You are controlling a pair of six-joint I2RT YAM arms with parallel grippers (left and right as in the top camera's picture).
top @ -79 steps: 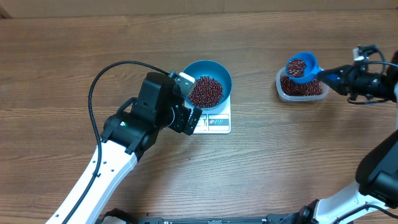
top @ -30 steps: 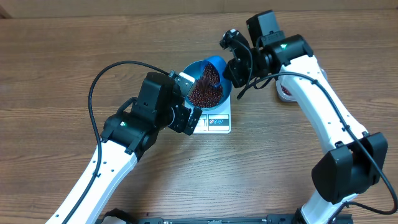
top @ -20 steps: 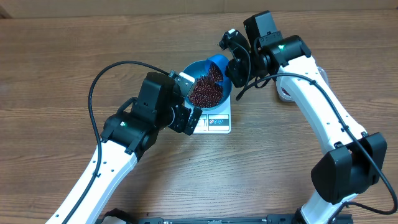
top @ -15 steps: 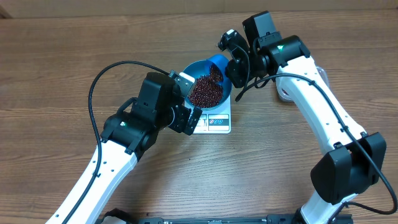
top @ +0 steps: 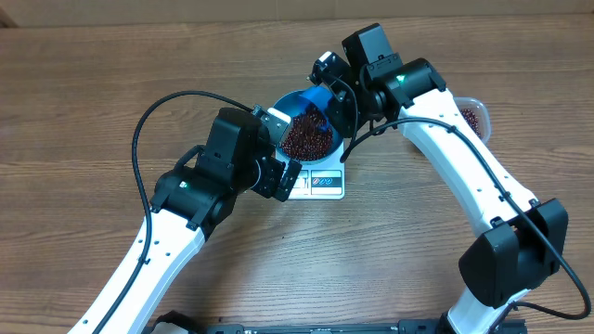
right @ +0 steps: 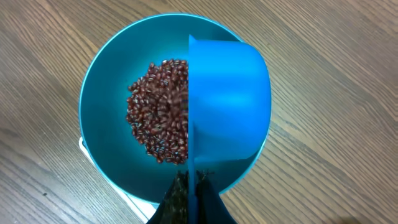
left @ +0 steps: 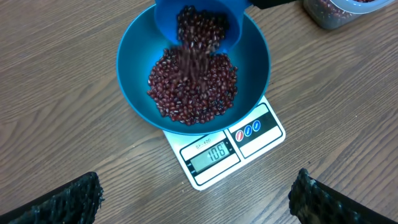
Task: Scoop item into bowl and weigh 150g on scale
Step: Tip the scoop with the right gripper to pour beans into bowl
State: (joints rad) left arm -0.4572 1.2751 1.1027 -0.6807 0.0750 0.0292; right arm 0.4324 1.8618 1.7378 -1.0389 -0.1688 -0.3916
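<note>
Wooden bench [top: 93,83]: two end effectors, bowl [left: 134,68] on scale [left: 252,132], scoop [right: 230,106] tipping beans [left: 193,93].
Left end effector [top: 283,148]: fingers wide apart, empty, beside the scale. Right end effector [right: 193,200]: clamped on the scoop's handle. Bowl: blue, seated on the scale, beans heaped inside. Scale: white, display reads 106. Tub [top: 471,113]: clear, holds beans, well right of the bowl. Scoop: blue, tilted over the bowl's rim, beans spilling onto the heap.

The small flat white square kitchen scale [left: 231,148] reads 106 on its display window [left: 208,154]; the tiny print above is illegible.
</note>
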